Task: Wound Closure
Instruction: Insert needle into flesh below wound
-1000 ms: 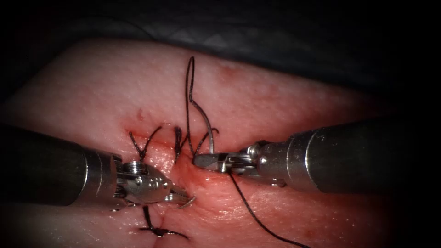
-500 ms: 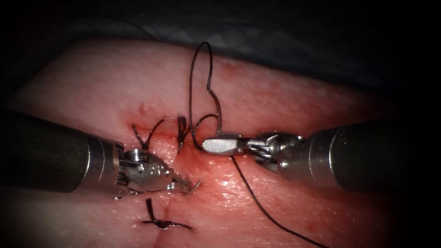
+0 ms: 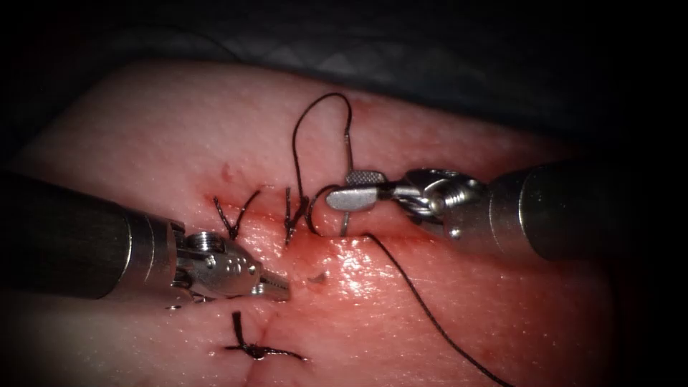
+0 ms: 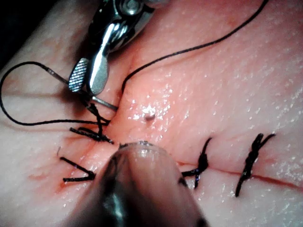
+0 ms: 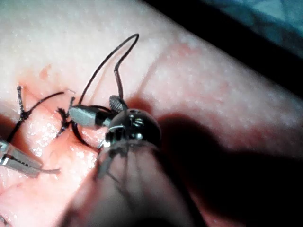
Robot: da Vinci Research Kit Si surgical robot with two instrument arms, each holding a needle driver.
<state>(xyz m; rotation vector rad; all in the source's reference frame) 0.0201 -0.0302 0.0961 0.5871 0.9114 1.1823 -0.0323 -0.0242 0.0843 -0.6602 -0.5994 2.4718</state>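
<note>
The curved needle (image 3: 348, 154) stands in the tissue (image 3: 179, 129) on the right side of the cut, its thread end up. My right tool (image 3: 355, 188) is open, its jaws on either side of the needle's upper shaft without gripping it; I also see this tool (image 4: 86, 87) from the left wrist. A little of the needle's tip (image 3: 317, 276) pokes out of the wet tissue by the cut, as does the tip (image 4: 149, 115) seen close up. Just left of it, my left tool (image 3: 281, 289) is shut and holds nothing. The thread (image 3: 430, 315) loops above the needle and trails off down to the right.
Knotted stitches with cut ends cross the cut above the left tool (image 3: 235, 215), beside the needle (image 3: 290, 215) and below the left tool (image 3: 252, 350). Red fluid wets the cut between the tools. Dark cloth (image 3: 394, 64) lies behind the tissue.
The right jaws have opened, let go of the needle near the tissue and moved up along it. The needle's tip has drawn back from the left jaws. The thread loop has widened.
</note>
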